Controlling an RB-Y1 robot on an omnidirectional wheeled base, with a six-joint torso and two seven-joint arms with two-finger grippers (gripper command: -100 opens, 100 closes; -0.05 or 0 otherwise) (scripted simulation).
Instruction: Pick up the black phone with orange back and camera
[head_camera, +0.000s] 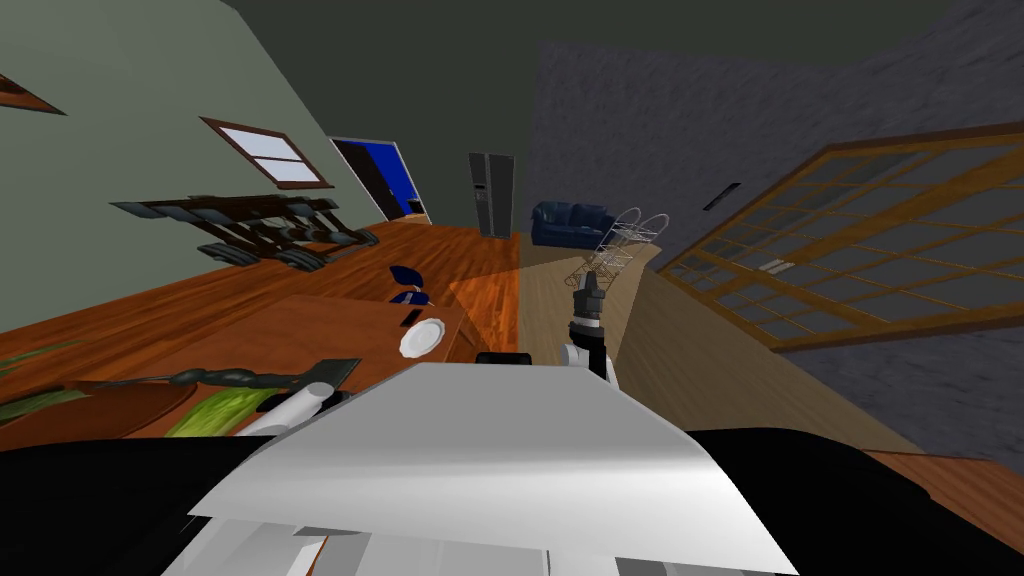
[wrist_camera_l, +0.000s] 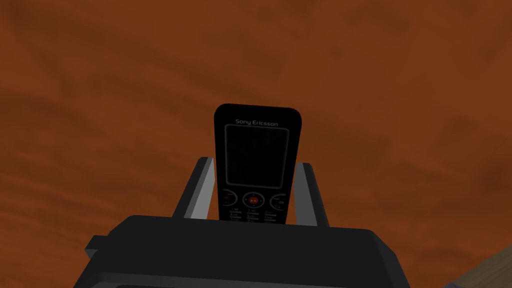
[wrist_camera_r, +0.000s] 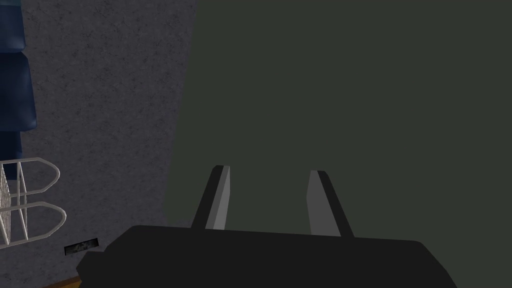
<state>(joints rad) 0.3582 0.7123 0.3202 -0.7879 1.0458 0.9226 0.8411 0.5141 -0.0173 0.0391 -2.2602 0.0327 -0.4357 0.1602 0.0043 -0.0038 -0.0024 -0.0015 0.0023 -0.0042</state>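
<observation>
The left tool (wrist_camera_l: 254, 163) pinches the black phone (wrist_camera_l: 257, 150) by its long sides. The phone's screen and keypad face the wrist camera, with the reddish-brown table (wrist_camera_l: 390, 90) behind it. The right tool (wrist_camera_r: 268, 170) is raised ahead of the robot, fingers spread.

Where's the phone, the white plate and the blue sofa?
phone (wrist_camera_l: 257, 162), left wrist view, on its dark screen.
white plate (head_camera: 421, 338), head view, on the plate's middle.
blue sofa (head_camera: 571, 222), head view, on the sofa's middle.
</observation>
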